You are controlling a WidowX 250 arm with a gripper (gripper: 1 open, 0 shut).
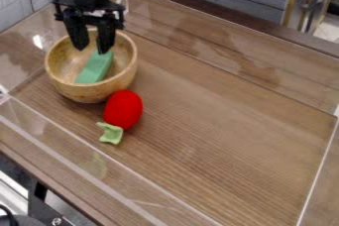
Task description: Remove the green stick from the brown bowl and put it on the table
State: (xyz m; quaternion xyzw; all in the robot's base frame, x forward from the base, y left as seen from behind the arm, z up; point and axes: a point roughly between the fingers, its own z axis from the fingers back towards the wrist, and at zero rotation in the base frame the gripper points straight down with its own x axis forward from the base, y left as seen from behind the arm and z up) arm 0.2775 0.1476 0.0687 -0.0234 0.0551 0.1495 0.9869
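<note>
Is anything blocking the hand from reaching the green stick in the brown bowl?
Nothing visible does. The hand hangs open over the brown bowl, just above the far end of the green stick, which lies uncovered inside.

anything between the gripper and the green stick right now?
Nothing. In the camera view the gripper hangs with jaws apart over the brown bowl, and only open air separates its fingertips from the green stick lying inside.

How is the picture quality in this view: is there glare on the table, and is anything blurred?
In the camera view, pale glare streaks cross the wooden table; the green stick in the brown bowl stays readable; the gripper looks dark and slightly soft, its fingers apart; the background is dim and blurred.
</note>
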